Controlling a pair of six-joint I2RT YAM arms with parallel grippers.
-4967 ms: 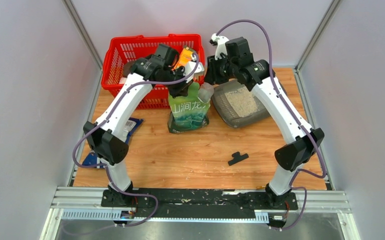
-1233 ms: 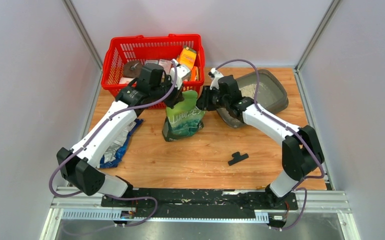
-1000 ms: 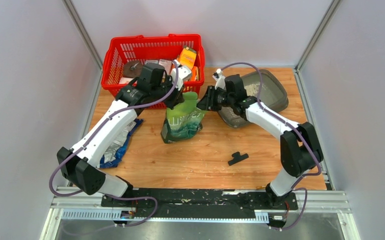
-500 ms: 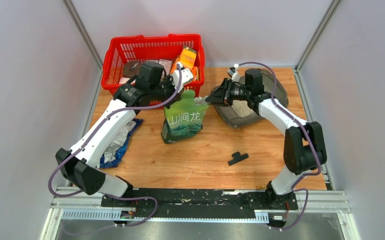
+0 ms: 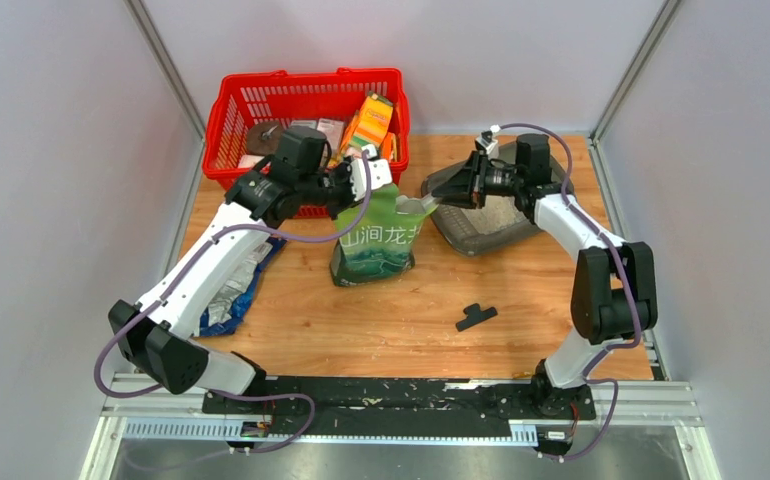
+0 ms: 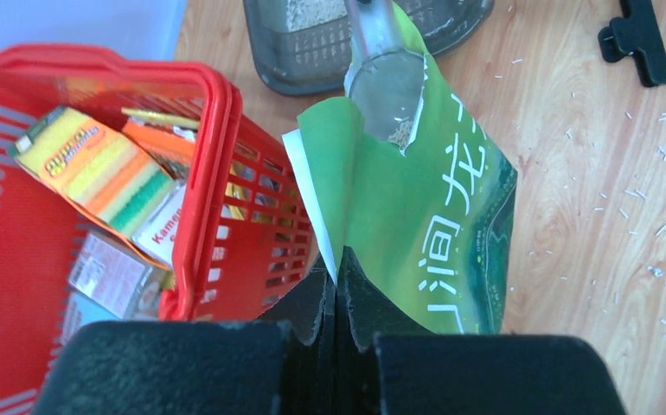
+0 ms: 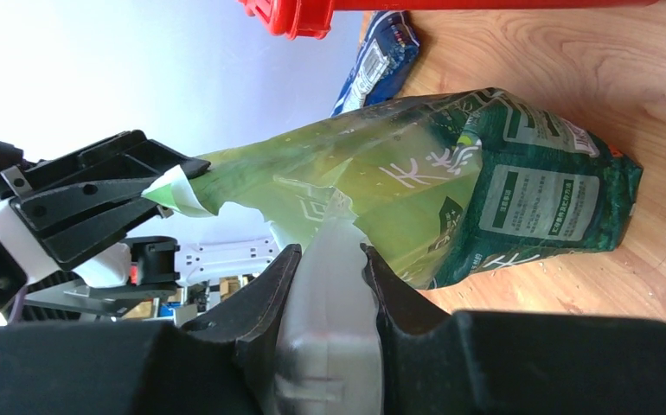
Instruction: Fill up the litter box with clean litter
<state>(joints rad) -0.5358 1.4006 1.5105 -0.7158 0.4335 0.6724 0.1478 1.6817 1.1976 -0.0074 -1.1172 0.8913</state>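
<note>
Granules [image 6: 312, 10] sit in litter box [image 6: 304, 71]; left fingers [image 6: 312, 311] pinch pouch [image 6: 416, 233], right fingers [image 7: 265, 303] clamp scoop [image 7: 329, 298].

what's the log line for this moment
left gripper: shut on pouch top edge | right gripper: shut on scoop | scoop: bowl at pouch mouth | litter box: some litter

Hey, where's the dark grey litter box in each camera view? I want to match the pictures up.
Top external: the litter box lies right of centre, towards the far side, just right of the green pouch.
Left wrist: along the top edge, beyond the grey scoop and the pouch.
Right wrist: not in it.
Shared landmark: the green pouch, seen in all three views.
</note>
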